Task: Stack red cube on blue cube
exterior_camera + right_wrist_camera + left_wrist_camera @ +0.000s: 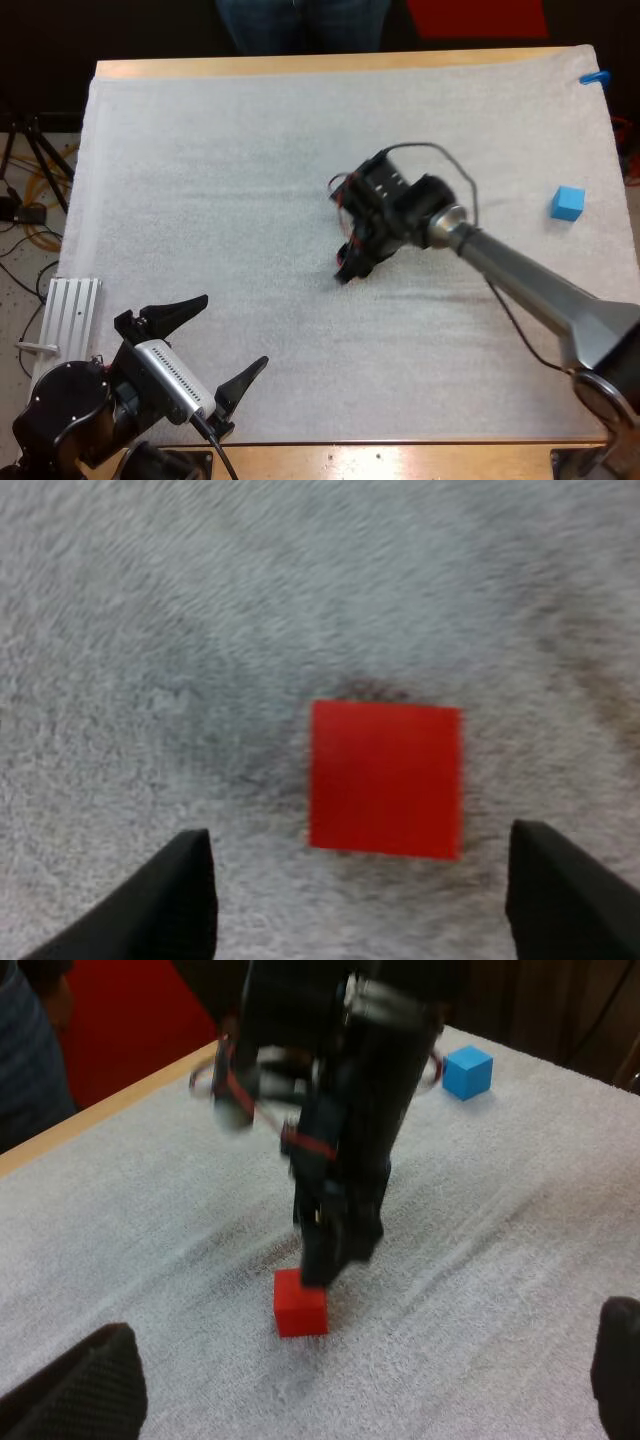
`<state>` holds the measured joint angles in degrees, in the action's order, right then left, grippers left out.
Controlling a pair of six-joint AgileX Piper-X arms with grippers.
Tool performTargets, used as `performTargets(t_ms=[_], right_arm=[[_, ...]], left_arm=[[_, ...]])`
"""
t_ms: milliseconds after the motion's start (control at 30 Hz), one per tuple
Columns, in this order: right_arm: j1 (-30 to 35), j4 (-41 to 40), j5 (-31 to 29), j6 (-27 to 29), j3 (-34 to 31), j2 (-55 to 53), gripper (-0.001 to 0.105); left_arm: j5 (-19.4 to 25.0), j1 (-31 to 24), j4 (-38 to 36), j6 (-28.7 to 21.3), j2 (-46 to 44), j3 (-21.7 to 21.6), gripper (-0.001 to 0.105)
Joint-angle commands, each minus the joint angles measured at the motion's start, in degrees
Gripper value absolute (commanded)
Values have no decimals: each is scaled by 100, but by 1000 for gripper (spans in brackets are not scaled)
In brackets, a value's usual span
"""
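Red cube point(385, 778): we are seeing it lying flat near the middle of the white mat point(200, 180), well apart from the blue cube.
Right arm: it is reaching in from the right edge, with the wrist bending so the claw is pointing down at the mat.
Right claw point(325, 1260): its fingers point(170, 900) are standing apart, flanking the red cube and gripping nothing.
Blue cube point(567, 203): it is sitting alone near the mat's right edge.
Left arm: it is hanging over the mat's near left corner.
Left claw point(231, 330): its fingers are spreading wide, holding nothing.
Bench point(400, 462): its wooden edge is showing around the mat.
Person point(300, 22): legs are standing beyond the far side.
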<state>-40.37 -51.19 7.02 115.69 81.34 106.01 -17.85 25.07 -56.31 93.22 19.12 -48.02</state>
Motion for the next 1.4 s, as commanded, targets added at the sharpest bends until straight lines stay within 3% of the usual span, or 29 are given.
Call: performTargets(t_ms=[0, 467, 967, 1067, 1233, 1367], right_arm=[[-58, 45, 17, 59, 57, 100, 59], [-65, 377, -85, -197, 66, 651, 59], [-48, 630, -842, -251, 66, 750, 59], [-48, 614, -854, -277, 66, 750, 46], [-48, 589, -989, -368, 66, 750, 12], [-48, 446, -1143, -422, 144, 750, 4]], left_arm=[[-39, 12, 55, 33, 12, -52, 87], [-39, 12, 55, 33, 12, -52, 87], [-39, 12, 55, 33, 12, -52, 87], [-39, 12, 55, 33, 12, -52, 87], [-39, 12, 55, 33, 12, -52, 87], [-39, 12, 55, 33, 12, -52, 87]])
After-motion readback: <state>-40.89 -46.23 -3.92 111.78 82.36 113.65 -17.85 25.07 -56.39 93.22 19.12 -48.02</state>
